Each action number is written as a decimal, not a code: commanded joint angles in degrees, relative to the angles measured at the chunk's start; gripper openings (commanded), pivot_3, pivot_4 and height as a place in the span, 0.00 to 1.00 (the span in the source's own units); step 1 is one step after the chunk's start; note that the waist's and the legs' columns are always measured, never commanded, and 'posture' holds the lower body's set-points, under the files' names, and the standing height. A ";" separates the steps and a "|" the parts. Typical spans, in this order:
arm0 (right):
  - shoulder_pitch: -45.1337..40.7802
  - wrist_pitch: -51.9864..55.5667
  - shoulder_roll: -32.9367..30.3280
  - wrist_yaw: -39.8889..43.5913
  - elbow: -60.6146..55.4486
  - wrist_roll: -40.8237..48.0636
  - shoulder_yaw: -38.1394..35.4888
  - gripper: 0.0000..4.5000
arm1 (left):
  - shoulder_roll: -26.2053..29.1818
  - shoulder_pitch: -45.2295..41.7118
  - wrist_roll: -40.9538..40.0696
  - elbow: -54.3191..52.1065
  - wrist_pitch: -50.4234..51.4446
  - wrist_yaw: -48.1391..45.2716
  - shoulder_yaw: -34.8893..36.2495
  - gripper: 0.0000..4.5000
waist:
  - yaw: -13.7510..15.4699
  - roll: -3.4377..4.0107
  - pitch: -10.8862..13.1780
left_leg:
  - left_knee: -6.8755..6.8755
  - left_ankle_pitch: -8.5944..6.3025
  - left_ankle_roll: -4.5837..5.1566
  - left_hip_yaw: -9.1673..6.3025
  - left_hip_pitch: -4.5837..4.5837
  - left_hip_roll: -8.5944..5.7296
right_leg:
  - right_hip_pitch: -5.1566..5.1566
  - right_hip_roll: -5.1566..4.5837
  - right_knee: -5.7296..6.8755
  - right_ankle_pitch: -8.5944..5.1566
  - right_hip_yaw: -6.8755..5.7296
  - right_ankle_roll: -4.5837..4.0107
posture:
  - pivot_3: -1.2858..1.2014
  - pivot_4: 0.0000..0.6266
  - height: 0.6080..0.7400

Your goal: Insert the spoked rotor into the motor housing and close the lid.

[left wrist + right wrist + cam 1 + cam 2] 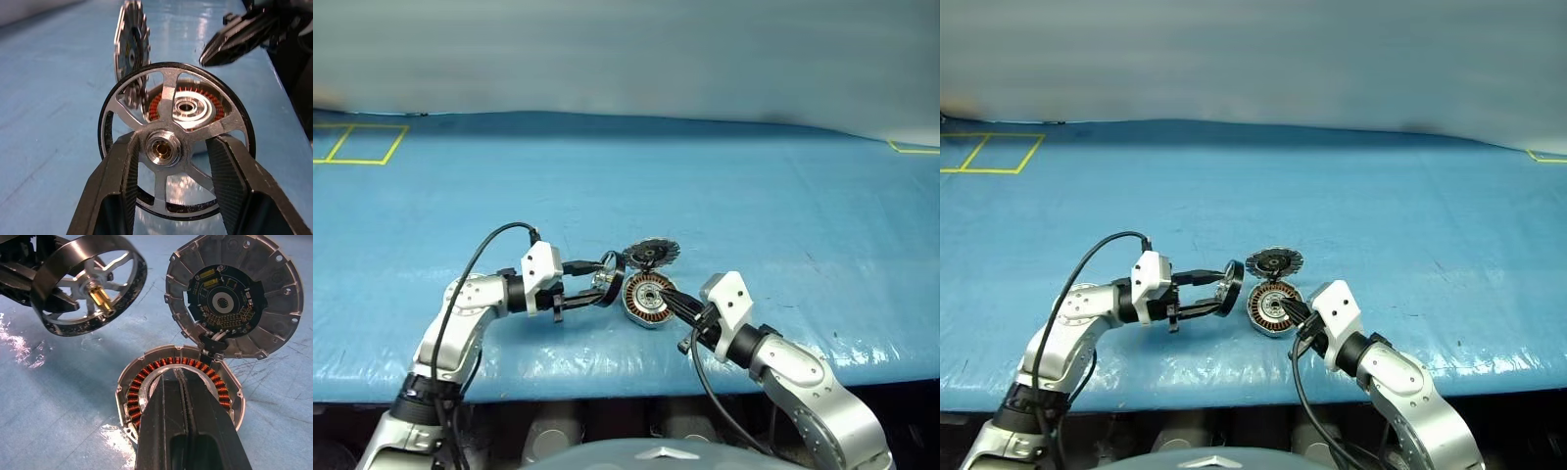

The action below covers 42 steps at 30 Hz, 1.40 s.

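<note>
Left fingers (122,181) clamped on rotor (176,142) hub, disc on edge, frame centre. Housing (646,300) just right of it, open; lid (652,253) hinged up behind. Right fingers (183,396) shut, resting over housing hub.

Blue tarp (754,196) covered the whole work surface, wrinkled and glossy along its near edge. Yellow tape outline (357,144) sat at far-left corner; another yellow tape mark (913,148) at far-right edge.
</note>
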 commanded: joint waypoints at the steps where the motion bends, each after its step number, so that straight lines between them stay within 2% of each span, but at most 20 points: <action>1: -0.63 0.16 -0.75 0.47 -1.43 0.89 -1.35 0.00 | -2.55 -2.92 0.31 0.20 -0.58 1.37 -2.83 0.40 | 0.01 0.02 -0.01 | 0.00 0.00 0.00 0.00 -0.01 -0.01 | 0.00 0.02 0.00 0.00 0.00 0.00 | 0.52 0.24 1.00; 7: -0.12 0.43 -0.61 -0.39 -2.16 0.96 -1.42 0.00 | -5.22 -7.08 0.84 4.53 0.23 0.89 -6.77 0.40 | 0.04 0.01 -0.02 | -0.05 -0.01 0.02 0.01 -0.18 -0.11 | 0.10 0.11 -0.01 0.02 0.07 -0.03 | 0.52 0.24 1.00; 21: 1.58 -0.64 0.57 -2.34 -2.53 -0.30 -0.54 0.00 | -4.31 -9.44 8.87 9.88 -0.78 3.04 -12.48 0.40 | 0.08 0.08 -0.06 | -0.08 -0.02 0.04 -0.02 -0.17 -0.05 | 0.04 0.08 -0.08 0.00 0.08 -0.01 | 0.52 0.24 1.00; 29: 1.28 -1.32 0.97 -2.64 -1.57 -0.91 -0.25 0.00 | -3.17 -9.72 9.40 8.10 -1.03 1.72 -13.42 0.40 | 0.07 0.15 -0.12 | -0.08 -0.02 0.03 -0.05 -0.09 -0.03 | -0.06 0.06 -0.12 0.00 0.06 -0.01 | 0.52 0.24 1.00; 31: 1.04 -1.35 1.08 -2.65 -1.29 -1.18 0.02 0.00 | -2.84 -10.14 8.97 7.69 -0.59 0.70 -13.88 0.56 | 0.06 0.16 -0.12 | -0.09 -0.02 0.03 -0.06 -0.10 -0.03 | -0.06 0.06 -0.12 0.00 0.05 -0.01 | 0.52 0.24 1.00; 34: 0.97 -1.35 1.15 -2.52 -1.05 -1.27 0.28 0.00 | -2.46 -10.24 9.39 6.19 0.15 1.16 -14.17 0.74 | 0.03 0.16 -0.11 | -0.11 -0.02 0.03 -0.05 -0.16 -0.03 | -0.05 0.07 -0.12 0.00 0.05 -0.01 | 0.52 0.24 1.00; 42: 1.17 -1.27 1.11 -2.02 -0.98 -1.13 0.07 0.00 | -2.49 -9.76 4.00 1.33 2.68 2.00 -10.07 0.74 | 0.02 0.17 -0.11 | -0.16 -0.03 0.04 -0.04 -0.32 -0.03 | -0.07 0.07 -0.14 0.00 0.07 -0.01 | 0.52 0.24 1.00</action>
